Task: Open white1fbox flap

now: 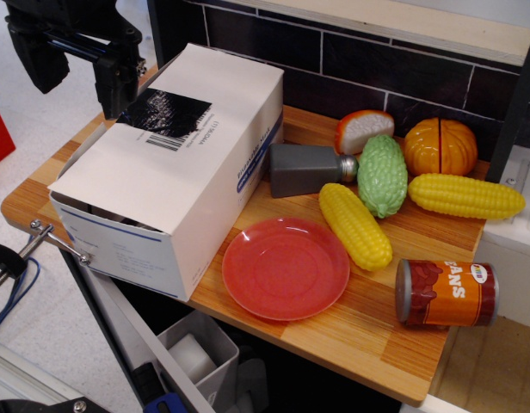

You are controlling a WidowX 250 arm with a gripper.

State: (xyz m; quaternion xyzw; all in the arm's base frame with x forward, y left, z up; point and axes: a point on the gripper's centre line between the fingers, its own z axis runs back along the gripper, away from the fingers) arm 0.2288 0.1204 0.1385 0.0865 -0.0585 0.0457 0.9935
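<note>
- I see the gripper (pixel 80 86) at the top left, black, hanging above the far left corner of the box (pixel 175 172)
- Its jaws stand apart, wide, with nothing between them; one sits clear of the box to the left, the other hangs over the flap's far left edge next to the tape
- I cannot tell whether that jaw touches the cardboard
- The box lies lengthwise on the left part of the wooden surface (pixel 368 331), its near end hanging over the front left edge
- The flap (pixel 162 146) is the broad top panel, lying flat and closed, with a black tape (pixel 166 112) patch and a barcode (pixel 163 140) near its far left side
- At the near end I see a dark gap under the flap's edge, above the end panel
- A blue stripe with print runs along the right side of the box
- Just right of the box lies a grey shaker (pixel 308 169) on its side, touching or nearly touching the box wall
- A red plate (pixel 286 268) sits at the box's near right corner
- Further right: a green corn (pixel 382 175), two yellow corns (pixel 355 225) (pixel 465 195), a pumpkin (pixel 440 146), a mushroom-like piece (pixel 364 129) behind
- A can (pixel 446 293) lies on its side near the right front edge
</note>
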